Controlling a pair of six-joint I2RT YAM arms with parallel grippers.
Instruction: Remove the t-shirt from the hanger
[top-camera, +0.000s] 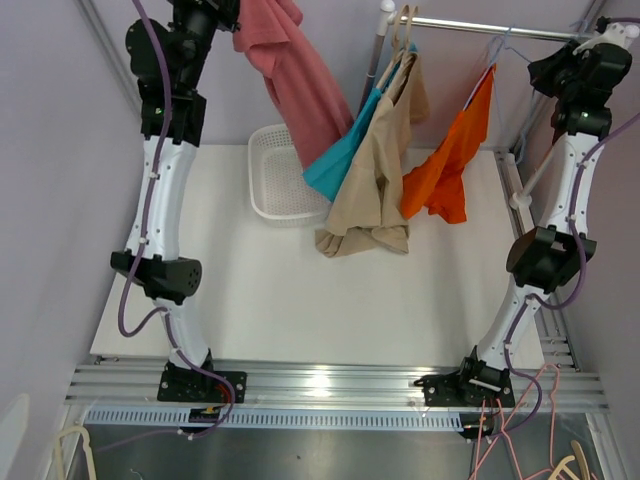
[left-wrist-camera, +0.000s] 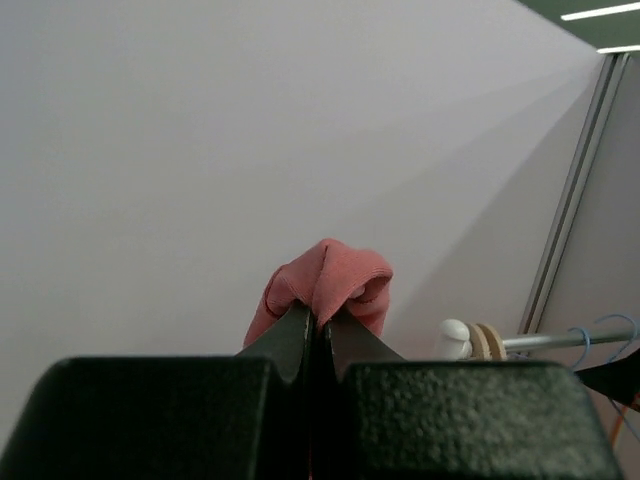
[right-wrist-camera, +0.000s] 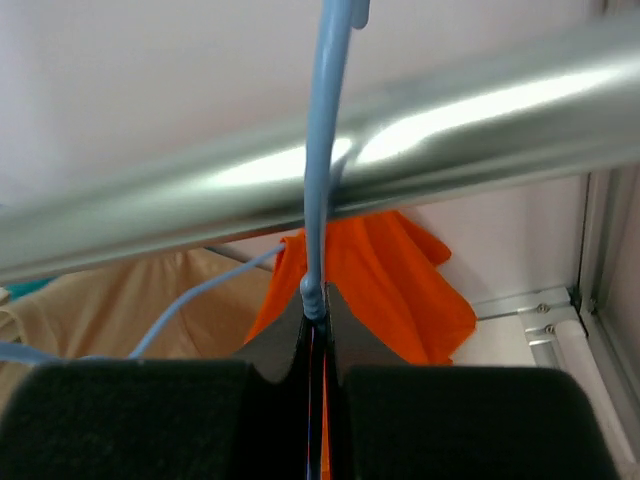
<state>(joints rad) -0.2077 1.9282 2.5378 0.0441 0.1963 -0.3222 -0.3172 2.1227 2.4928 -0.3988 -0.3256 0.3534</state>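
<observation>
Top view: holding pink t-shirt (top-camera: 295, 80) aloft, upper left, above basket (top-camera: 262, 170) in frame; looks pulled free.
Left wrist: clamping shirt fold with left fingers (left-wrist-camera: 295, 335), lower centre.
Right wrist: pinching blue hanger (right-wrist-camera: 322, 150) neck with right fingers (right-wrist-camera: 285, 345), under rail (right-wrist-camera: 450, 110).
Remaining: probably only dropping shirt.

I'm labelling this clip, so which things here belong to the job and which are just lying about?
In the job: pink t-shirt, pinched by the left gripper; blue hanger, clamped by the right gripper.
Just about: white basket, tan shirt, teal shirt, orange shirt, rail.
</observation>
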